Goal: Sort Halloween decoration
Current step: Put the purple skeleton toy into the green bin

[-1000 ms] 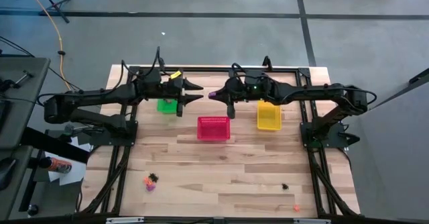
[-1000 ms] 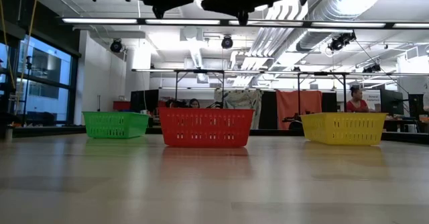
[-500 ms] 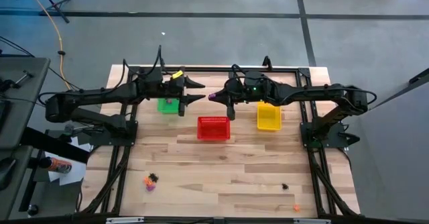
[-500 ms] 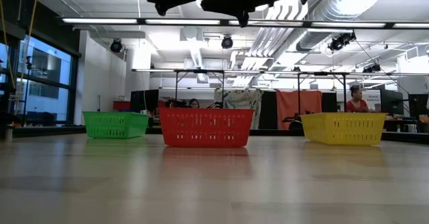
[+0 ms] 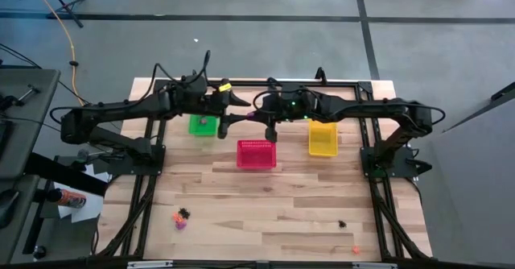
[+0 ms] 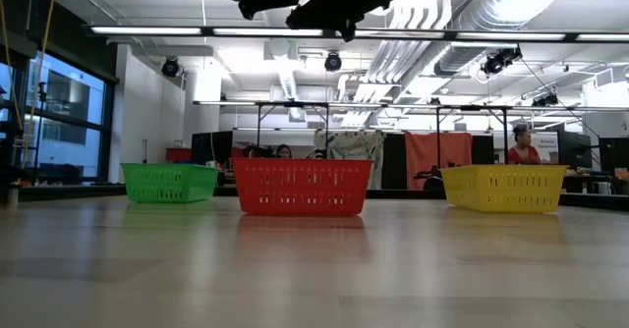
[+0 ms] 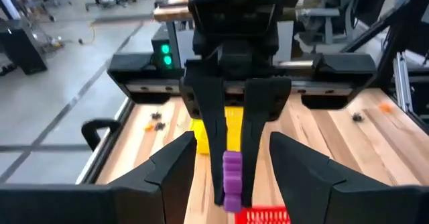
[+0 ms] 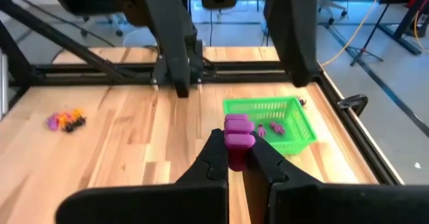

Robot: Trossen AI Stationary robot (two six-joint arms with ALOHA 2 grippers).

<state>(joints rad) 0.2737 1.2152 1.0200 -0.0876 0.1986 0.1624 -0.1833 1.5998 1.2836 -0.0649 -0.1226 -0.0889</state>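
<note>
A purple trinket point(image 8: 238, 131) of the Halloween decoration is held in my shut right gripper point(image 5: 256, 117), high above the table between the green basket point(image 5: 203, 126) and the red basket point(image 5: 256, 153). My left gripper point(image 7: 232, 140) faces it, open. Its fingers stand on either side of the trinket point(image 7: 231, 174) without touching it. More purple trinkets point(image 8: 275, 127) lie in the green basket point(image 8: 268, 117). A small orange, purple and black cluster point(image 5: 181, 217) lies near the table's front left. A black trinket point(image 5: 342, 223) and an orange one point(image 5: 356, 250) lie at the front right. My right gripper pinches the purple trinket's lower part point(image 8: 236, 150) between its two fingers, at their free ends. The fingers come nearly level, from the table's right. The trinket's upper part point(image 8: 238, 123) sticks out past the fingertips. It hangs clear of the table and the baskets.
The yellow basket point(image 5: 322, 138) stands to the right of the red one, in a row across the far half of the table. A black frame point(image 5: 257, 82) runs along the table's edges. People and furniture show in the room beyond, in the low view.
My left gripper has gone toward the table's right edge, closer to the right gripper, and its wrist has tipped. The two grippers now nearly meet in the low view. The purple trinket stays pinched in the right gripper.
</note>
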